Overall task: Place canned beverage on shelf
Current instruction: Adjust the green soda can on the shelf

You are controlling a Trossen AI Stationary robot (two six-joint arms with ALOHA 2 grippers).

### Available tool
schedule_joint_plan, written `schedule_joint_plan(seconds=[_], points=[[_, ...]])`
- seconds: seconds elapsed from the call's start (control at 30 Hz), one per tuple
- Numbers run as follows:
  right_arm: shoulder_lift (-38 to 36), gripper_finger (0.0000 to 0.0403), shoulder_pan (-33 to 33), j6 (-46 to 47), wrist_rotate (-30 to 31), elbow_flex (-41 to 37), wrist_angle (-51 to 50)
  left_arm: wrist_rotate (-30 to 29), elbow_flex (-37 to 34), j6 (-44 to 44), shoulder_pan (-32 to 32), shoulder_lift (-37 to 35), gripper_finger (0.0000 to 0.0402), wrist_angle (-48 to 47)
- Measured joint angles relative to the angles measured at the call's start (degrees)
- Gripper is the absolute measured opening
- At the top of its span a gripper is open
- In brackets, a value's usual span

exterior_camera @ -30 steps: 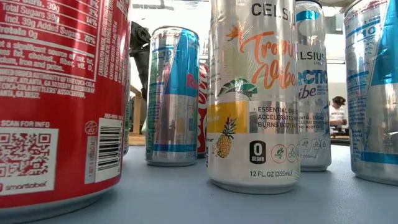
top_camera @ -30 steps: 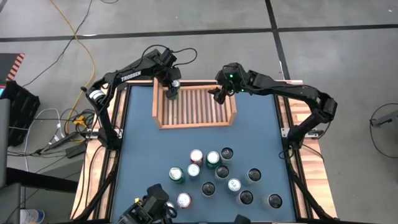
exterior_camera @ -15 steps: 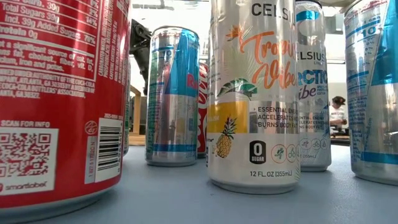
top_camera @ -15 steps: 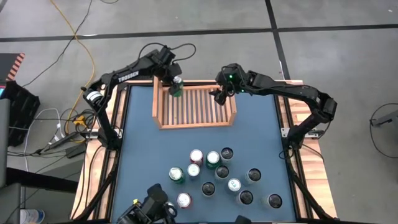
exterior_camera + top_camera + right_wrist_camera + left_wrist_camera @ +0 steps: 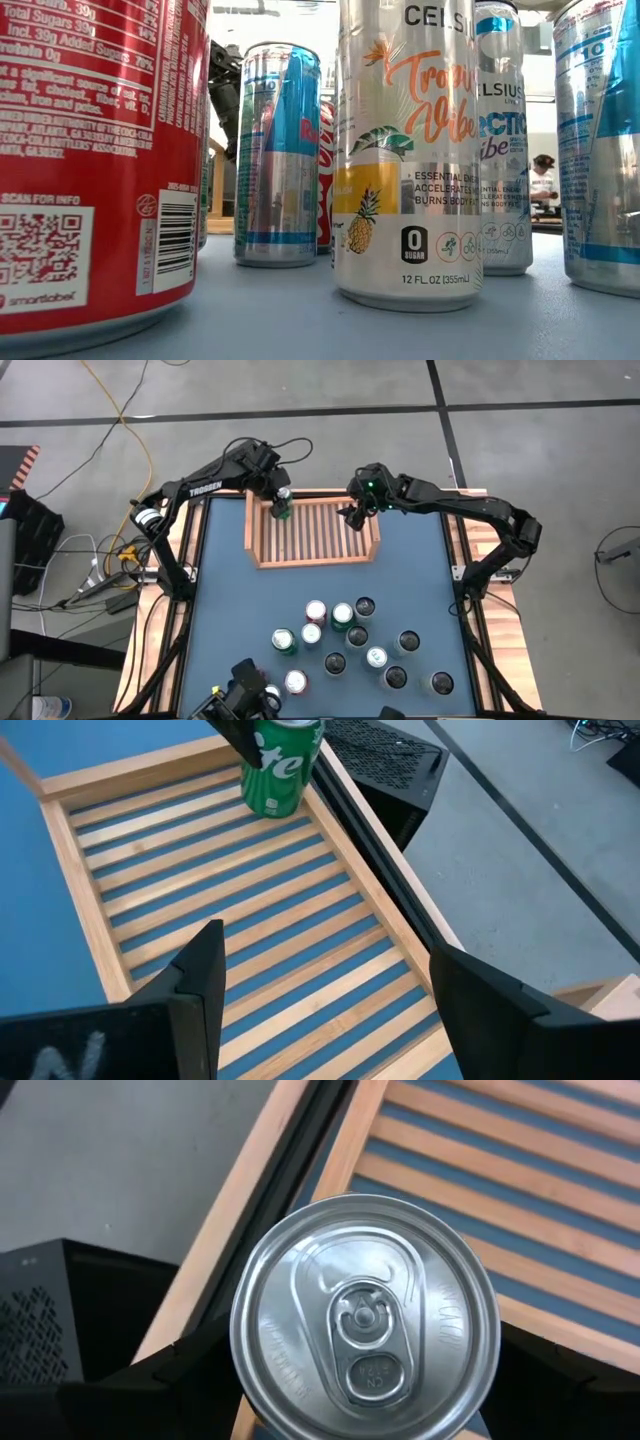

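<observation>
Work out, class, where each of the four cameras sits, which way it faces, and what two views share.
High: overhead, straight down; both arms, the shelf.
Low: table height, level across; cans up close, a dark arm part behind.
Left wrist: over the green can; left gripper fingers flank it.
Right wrist: above the shelf; right gripper open.
Shared: the green can appears in high, left and right wrist views.

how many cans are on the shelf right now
1: the green can stands upright in the shelf's corner nearest the left arm. The rest of its slats are bare; the right wrist view shows the spots the grippers hide in the high view.
</observation>
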Motion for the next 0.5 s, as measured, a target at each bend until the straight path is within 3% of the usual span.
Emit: schedule_joint_plan(seconds=[0.37,0.5], points=[[0.0,0.026,0.0,-0.2,-0.48,0.01,0.39,-0.96,-0.13,2.3,0.02,-0.04,0.0303,-2.09],[0.0,0.026,-0.02,-0.2,-5.26,0.01,1.78,-0.63,-0.13,3.08,0.04,-0.04,0.0315,-2.29]])
